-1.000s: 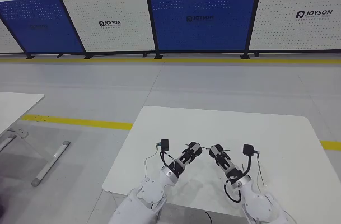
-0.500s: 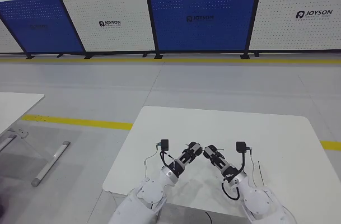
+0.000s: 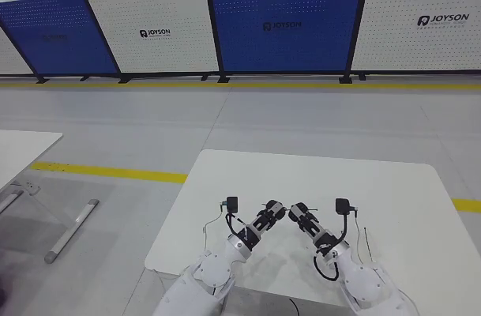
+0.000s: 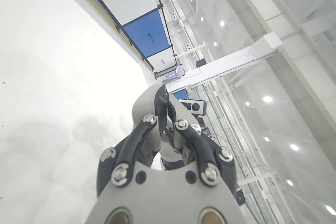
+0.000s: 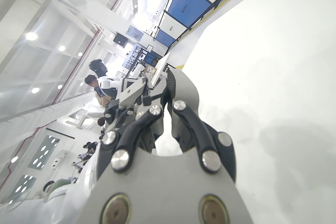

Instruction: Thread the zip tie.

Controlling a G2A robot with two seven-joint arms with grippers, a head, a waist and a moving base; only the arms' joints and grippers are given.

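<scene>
A white table [image 3: 382, 182] lies under my arms, with grey floor around it. My left hand [image 4: 163, 93] is pressed together: the black pads meet along their length, and I cannot tell whether anything thin sits between them. My right hand [image 5: 168, 83] is closed the same way, pad against pad. Seen from above, the two hands sit just beside each other over the near half of the table, tips angled toward one another; I cannot tell whether they touch. The zip tie [image 3: 366, 241] — a thin dark strip, too small to make out further — shows at my fingertips, between and beside the two hands. Farther out, a yellow floor line [image 3: 106, 171] runs behind the table, the corner of a second white table [image 3: 11, 154] stands off to my left, and blue and white pegboard panels [image 3: 286, 35] line the back.
</scene>
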